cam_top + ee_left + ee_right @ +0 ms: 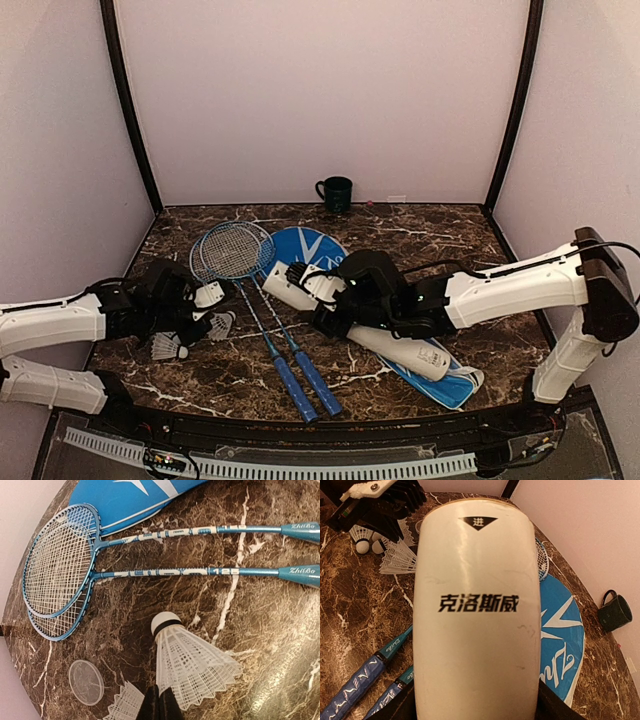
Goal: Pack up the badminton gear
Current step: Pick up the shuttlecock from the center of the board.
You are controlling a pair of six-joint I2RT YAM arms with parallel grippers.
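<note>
On the dark veined marble tabletop (420, 230), overhead view, 12 o'clock at the far wall. Item 1: long white cylindrical tube (405, 352), black lettering, upper end raised, slanting down from centre toward 4 o'clock over item 2. The right gripper (335, 298) is clasped across its upper body, with a dark finger at either side in the wrist view. Judged light, hollow and smooth, so apt to roll and to dent under pressure; take it across the diameter with moderate squeeze. Item 2: blue racket-shaped fabric cover (300, 248), white lettering, running from 11 to 4 o'clock. Judged limp, and partly hidden by the tube. Item 3: two blue-handled rackets (292, 372), heads overlapped at 10 o'clock, grips toward 6 o'clock. Judged light with thin stiff shafts; best held at the wrapped grips. Item 4: white plastic shuttlecocks, grouped at 8 o'clock. One white plastic shuttlecock (192, 667) has its skirt edge apparently pinched in the clenched left gripper (160, 706), and a second skirt (125, 704) lies just beside. Judged near weightless, with easily crushed skirts; use the lightest pinch. Sundries: clear round plastic lid (87, 682) near the shuttlecocks; dark green mug (335, 192) at 12 o'clock, well apart.
</note>
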